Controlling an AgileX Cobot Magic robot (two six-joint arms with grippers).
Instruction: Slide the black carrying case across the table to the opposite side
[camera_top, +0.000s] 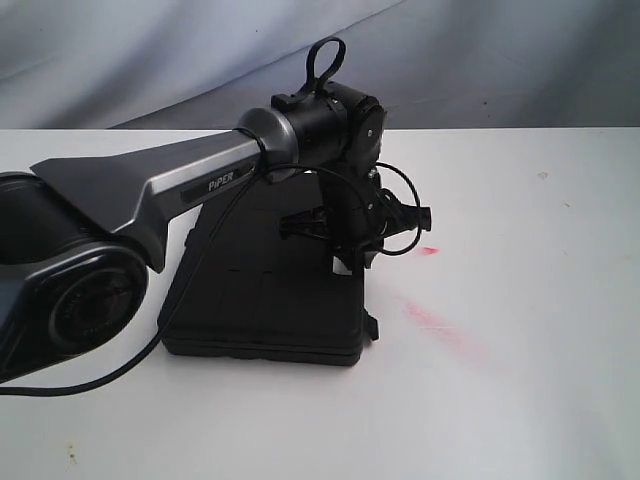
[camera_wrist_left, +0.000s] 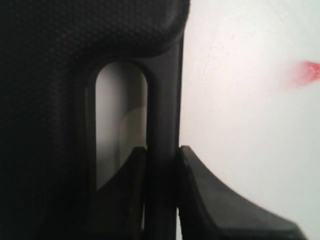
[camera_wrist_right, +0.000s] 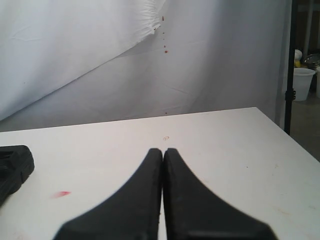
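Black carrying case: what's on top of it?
The left gripper, shut on the black plastic case's handle bar, its grey arm above. Whatever lies beneath that arm is hidden.

Carrying case (camera_wrist_left: 60, 40): matt black plastic, finely pebbled; tabletop (camera_top: 520, 220): smooth white, low sheen; backdrop (camera_wrist_right: 75, 50): creased white cloth, matt.

The right gripper (camera_wrist_right: 163, 152), fingers (camera_wrist_right: 140, 200) pressed together, hangs over the table (camera_wrist_right: 225, 145) near the black carrying case (camera_wrist_right: 12, 162).

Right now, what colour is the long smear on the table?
Pink-red smear; exterior view shows it best.
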